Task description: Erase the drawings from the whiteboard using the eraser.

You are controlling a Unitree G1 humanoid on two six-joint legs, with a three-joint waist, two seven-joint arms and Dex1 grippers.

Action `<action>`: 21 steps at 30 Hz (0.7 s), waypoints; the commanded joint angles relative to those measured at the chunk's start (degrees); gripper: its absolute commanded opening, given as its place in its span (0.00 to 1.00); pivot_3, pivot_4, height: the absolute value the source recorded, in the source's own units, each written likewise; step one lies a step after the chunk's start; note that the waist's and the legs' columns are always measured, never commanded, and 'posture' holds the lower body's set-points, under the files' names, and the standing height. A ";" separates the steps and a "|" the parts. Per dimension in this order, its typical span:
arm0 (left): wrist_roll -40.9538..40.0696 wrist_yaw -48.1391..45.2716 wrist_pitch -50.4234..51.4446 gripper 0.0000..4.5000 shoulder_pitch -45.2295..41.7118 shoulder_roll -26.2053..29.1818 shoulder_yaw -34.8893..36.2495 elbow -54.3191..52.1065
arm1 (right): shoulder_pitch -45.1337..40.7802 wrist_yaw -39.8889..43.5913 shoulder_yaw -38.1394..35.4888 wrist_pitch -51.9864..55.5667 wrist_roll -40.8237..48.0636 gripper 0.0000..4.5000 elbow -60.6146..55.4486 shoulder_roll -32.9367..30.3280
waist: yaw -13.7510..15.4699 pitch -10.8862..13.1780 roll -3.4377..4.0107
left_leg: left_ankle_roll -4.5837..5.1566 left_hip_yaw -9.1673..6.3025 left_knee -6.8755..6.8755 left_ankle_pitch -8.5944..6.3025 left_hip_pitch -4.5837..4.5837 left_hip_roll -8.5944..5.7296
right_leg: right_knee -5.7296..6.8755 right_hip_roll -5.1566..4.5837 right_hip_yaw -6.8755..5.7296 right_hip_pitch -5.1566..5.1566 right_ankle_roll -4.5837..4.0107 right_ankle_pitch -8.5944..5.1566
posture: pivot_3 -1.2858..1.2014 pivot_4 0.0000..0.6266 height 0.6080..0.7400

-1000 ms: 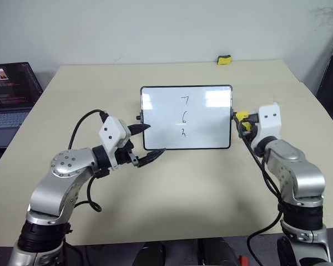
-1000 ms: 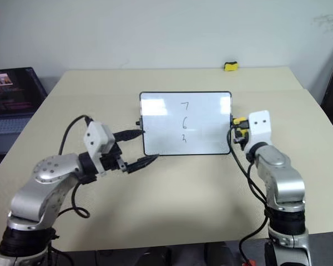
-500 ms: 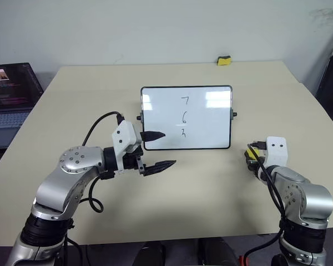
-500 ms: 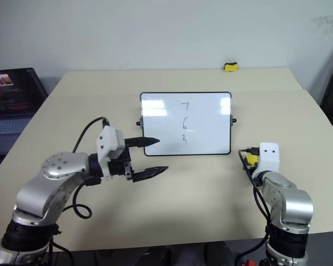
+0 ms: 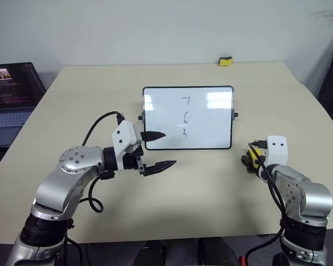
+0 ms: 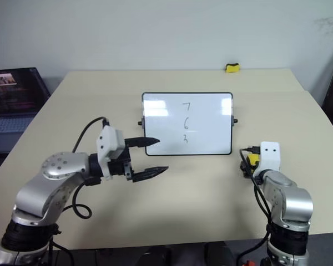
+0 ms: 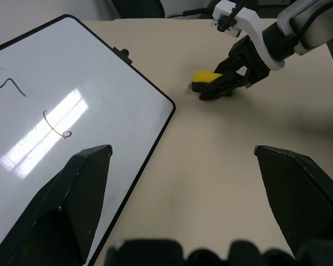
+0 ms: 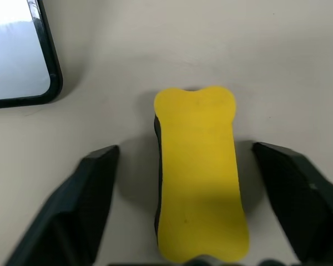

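The whiteboard [image 5: 211, 130] stands tilted at the table's middle. On it the drawings [image 5: 185, 117], three thin black marks, form a vertical column. My left gripper [image 5: 169, 148] is open at the board's lower left corner, its upper fingertip over the frame there. The yellow eraser [image 8: 197, 172] lies flat on the table, to the right of the board's lower right corner. My right gripper [image 8: 187, 149] is open around it, one finger on each side with a gap between. The left wrist view shows the eraser [image 7: 206, 78] under the right gripper [image 7: 216, 88].
A second yellow-and-black block [image 5: 225, 60] sits at the table's far edge. A laptop [image 5: 11, 94] stands off the table's left side. The tabletop [image 5: 205, 183] in front of the board is bare beige.
My right gripper came down with the eraser from beside the board's right edge to the table, then opened off it. The left gripper turned a little to the right.
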 commanded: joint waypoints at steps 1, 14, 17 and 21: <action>-0.68 0.21 -0.09 1.00 0.28 0.41 0.98 -2.01 | -1.35 -0.52 -1.29 1.00 -0.14 0.99 -0.57 -0.65 | 0.00 0.00 0.00 | 0.00 0.00 0.00 0.00 0.00 0.00 | 0.00 0.00 0.00 0.00 0.00 0.00 | 0.52 0.24 1.00; -0.74 0.11 0.00 1.00 0.13 0.33 0.75 -2.00 | -3.25 -0.73 -2.89 3.51 -0.22 0.99 -1.51 -1.68 | 0.00 0.01 0.02 | 0.00 0.02 -0.02 0.00 -0.03 0.01 | -0.01 0.00 0.02 -0.04 0.00 0.00 | 0.52 0.24 1.00; -0.82 0.03 0.11 1.00 0.14 0.42 0.78 -2.06 | -3.65 -0.71 -3.06 4.09 -0.18 0.99 -1.73 -1.73 | 0.00 0.01 0.02 | 0.00 0.02 -0.02 0.00 -0.03 0.01 | -0.01 0.00 0.02 -0.05 0.00 0.00 | 0.52 0.24 1.00; -0.84 -0.06 0.18 1.00 0.02 0.47 0.79 -1.93 | -4.05 -0.86 -3.35 4.53 -0.24 0.99 -1.75 -1.41 | -0.01 0.02 0.02 | 0.00 0.02 -0.03 0.00 -0.03 0.01 | -0.01 0.00 0.02 -0.05 0.00 0.00 | 0.52 0.24 1.00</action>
